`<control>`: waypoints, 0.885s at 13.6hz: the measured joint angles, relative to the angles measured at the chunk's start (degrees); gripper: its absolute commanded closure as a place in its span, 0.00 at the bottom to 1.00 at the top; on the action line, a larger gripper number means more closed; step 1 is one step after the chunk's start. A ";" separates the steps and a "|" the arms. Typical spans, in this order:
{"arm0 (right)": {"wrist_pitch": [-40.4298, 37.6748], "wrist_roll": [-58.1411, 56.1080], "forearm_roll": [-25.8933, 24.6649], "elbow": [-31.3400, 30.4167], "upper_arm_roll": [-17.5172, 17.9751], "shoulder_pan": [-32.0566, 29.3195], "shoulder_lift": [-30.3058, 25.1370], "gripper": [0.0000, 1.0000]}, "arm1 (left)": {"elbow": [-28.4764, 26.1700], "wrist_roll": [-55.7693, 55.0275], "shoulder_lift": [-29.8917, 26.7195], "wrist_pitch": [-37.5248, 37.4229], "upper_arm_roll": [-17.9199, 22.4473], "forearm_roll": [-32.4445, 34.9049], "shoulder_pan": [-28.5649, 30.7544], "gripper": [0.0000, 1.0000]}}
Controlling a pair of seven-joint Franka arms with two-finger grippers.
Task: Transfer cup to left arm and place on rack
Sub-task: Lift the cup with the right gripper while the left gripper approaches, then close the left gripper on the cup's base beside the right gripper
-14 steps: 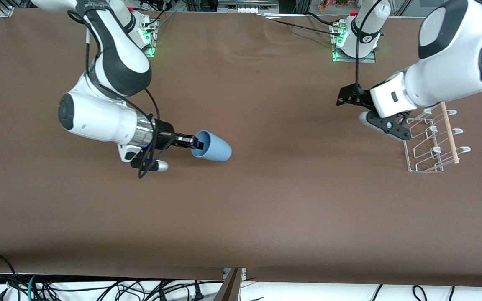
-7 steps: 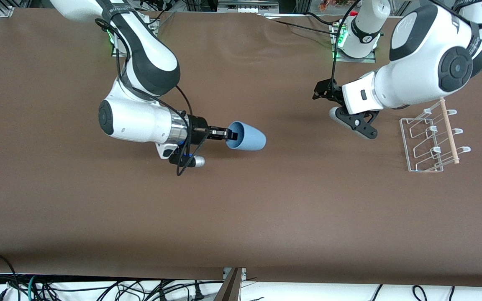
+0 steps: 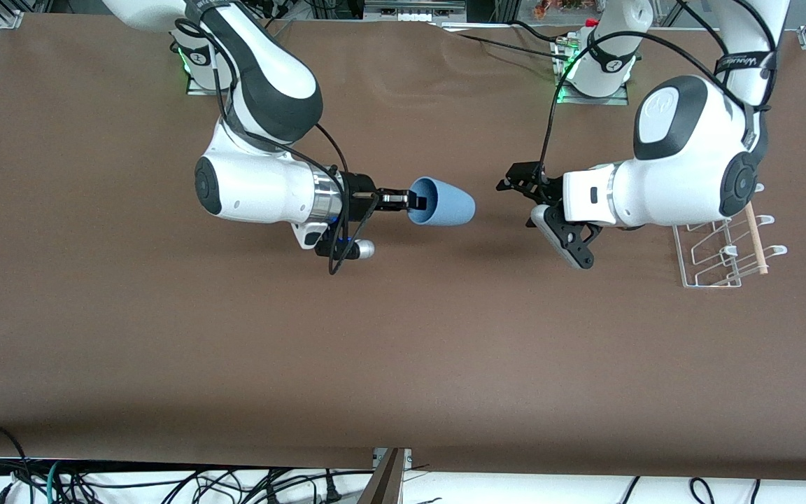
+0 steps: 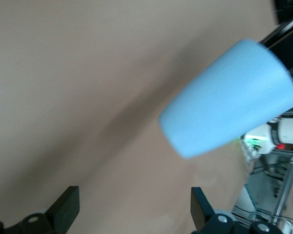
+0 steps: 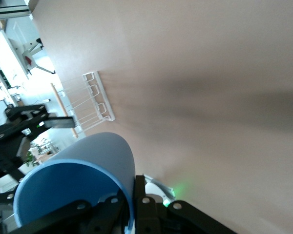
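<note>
My right gripper [image 3: 413,201] pinches the cup [image 3: 445,204] by its rim; light, stiff, slick (probably). Left gripper [image 3: 515,187], fingers apart, should take its tapered base.

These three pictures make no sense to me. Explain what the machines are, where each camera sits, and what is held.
Two white robot arms work at a brown table. The wide picture comes from a high camera facing them; the other two come from cameras on each arm's wrist. The right arm's tool is shut on the rim of a light-blue cup, holding it sideways above the table with its base toward the other arm. The left arm's tool is open, aimed at the cup's base but not touching it; its wrist camera sees the cup just ahead. A white wire rack stands at the left arm's end of the table.
</note>
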 measured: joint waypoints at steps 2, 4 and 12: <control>-0.02 0.00 0.62 0.00 0.72 0.02 0.00 1.00 | 0.00 8.43 0.93 0.13 0.01 -4.66 0.08 0.00; -0.02 0.00 0.64 0.00 1.13 0.03 0.01 1.00 | 0.01 14.86 1.06 0.16 0.05 -8.71 0.54 0.00; -0.01 0.00 1.12 0.03 2.10 0.24 0.51 1.00 | -1.30 36.15 1.61 -0.12 0.09 -14.93 1.93 0.00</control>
